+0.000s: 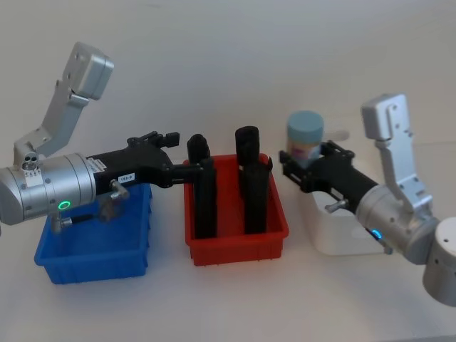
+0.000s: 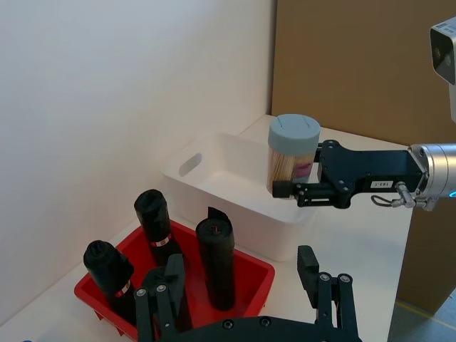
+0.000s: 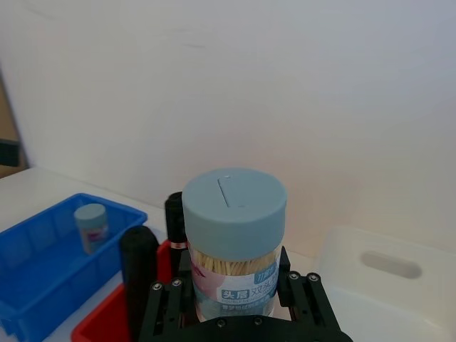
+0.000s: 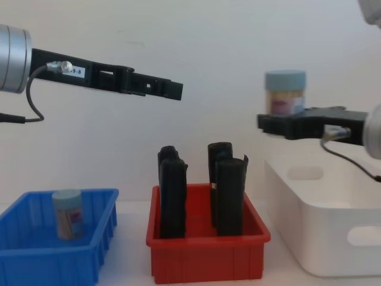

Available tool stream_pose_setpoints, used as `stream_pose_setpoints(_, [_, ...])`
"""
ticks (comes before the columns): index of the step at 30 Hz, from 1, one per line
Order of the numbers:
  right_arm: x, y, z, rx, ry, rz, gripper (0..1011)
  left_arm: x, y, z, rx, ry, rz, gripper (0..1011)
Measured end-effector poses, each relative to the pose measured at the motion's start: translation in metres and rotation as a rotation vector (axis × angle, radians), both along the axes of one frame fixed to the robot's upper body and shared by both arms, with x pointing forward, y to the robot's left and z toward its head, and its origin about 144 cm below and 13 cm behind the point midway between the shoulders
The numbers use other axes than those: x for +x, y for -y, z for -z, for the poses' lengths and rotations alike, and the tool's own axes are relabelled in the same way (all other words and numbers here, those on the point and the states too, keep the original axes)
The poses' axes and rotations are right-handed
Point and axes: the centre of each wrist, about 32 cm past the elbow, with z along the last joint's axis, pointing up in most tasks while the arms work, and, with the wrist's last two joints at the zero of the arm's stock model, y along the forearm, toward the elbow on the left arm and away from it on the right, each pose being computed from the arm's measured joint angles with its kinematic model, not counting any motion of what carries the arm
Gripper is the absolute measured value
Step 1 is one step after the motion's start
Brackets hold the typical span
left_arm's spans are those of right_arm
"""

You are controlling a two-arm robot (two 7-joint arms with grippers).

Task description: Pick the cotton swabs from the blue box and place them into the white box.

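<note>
Cotton swabs [image 1: 305, 130] sat clamped in the right gripper [image 1: 306, 160] over the white box [image 1: 335, 235], 3 o'clock of the red bin [image 1: 235, 241]. The left gripper [image 4: 161, 88] hung wide and empty; another jar [image 4: 67, 214] stood in the blue box [image 4: 36, 262].

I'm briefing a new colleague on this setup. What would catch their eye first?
The right pincer holds a swab jar upright over the left end of the white box. The left pincer hangs open over the red bin of black tubes, and a second jar stands in the blue box.
</note>
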Motion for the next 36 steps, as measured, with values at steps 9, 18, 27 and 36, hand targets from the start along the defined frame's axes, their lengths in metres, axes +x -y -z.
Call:
stream_pose_setpoints(9, [-0.002, 0.022, 0.009, 0.025, -0.019, 0.138, 628, 0.000, 0.000, 0.000, 0.000, 0.000, 0.000, 1000])
stream_pose_setpoints(18, [0.007, 0.035, 0.021, 0.019, -0.066, 0.222, 626, 0.000, 0.000, 0.000, 0.000, 0.000, 0.000, 1000])
stream_pose_setpoints(27, [0.021, 0.040, 0.034, -0.006, -0.123, 0.258, 628, 0.000, 0.000, 0.000, 0.000, 0.000, 0.000, 1000])
stream_pose_setpoints(36, [0.035, 0.041, 0.047, -0.031, -0.166, 0.263, 628, 0.000, 0.000, 0.000, 0.000, 0.000, 0.000, 1000])
